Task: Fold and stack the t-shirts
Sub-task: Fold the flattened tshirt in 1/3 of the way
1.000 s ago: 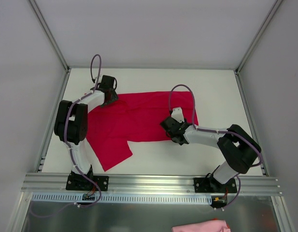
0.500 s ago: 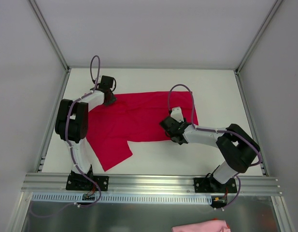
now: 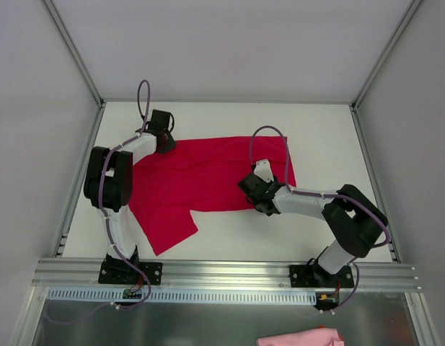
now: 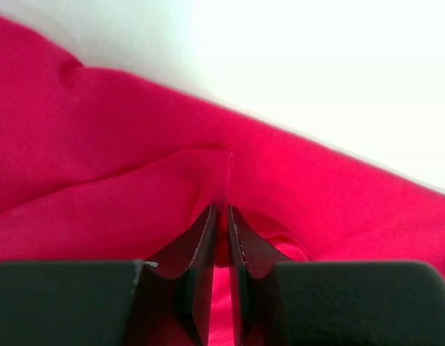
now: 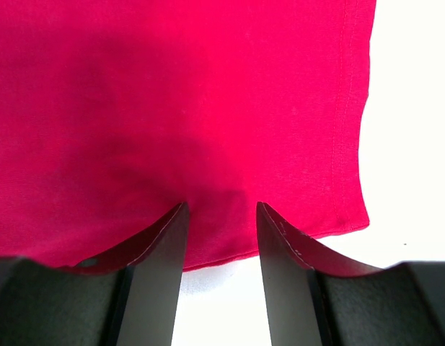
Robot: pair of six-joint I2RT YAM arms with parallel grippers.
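One crimson-red t-shirt [image 3: 208,173] lies spread across the white table, a sleeve flap [image 3: 168,229] reaching toward the near left. My left gripper [image 3: 166,144] is at the shirt's far left edge. In the left wrist view its jaws [image 4: 221,209] are shut on a raised ridge of the red cloth [image 4: 121,187]. My right gripper [image 3: 248,189] hovers over the shirt's near edge, right of the middle. It stands open in the right wrist view [image 5: 221,205], with the hem [image 5: 280,245] running under the fingers and nothing pinched between them.
White table [image 3: 323,130] shows around the shirt. Grey enclosure walls and metal posts [image 3: 76,65] ring the table. An aluminium rail [image 3: 222,270] carries the arm bases at the near edge. A pink cloth [image 3: 298,337] lies below the rail at the bottom right.
The left gripper's jaws have closed on a fold of the shirt's far left edge, and the gripper has shifted slightly. The right arm has stayed in place.
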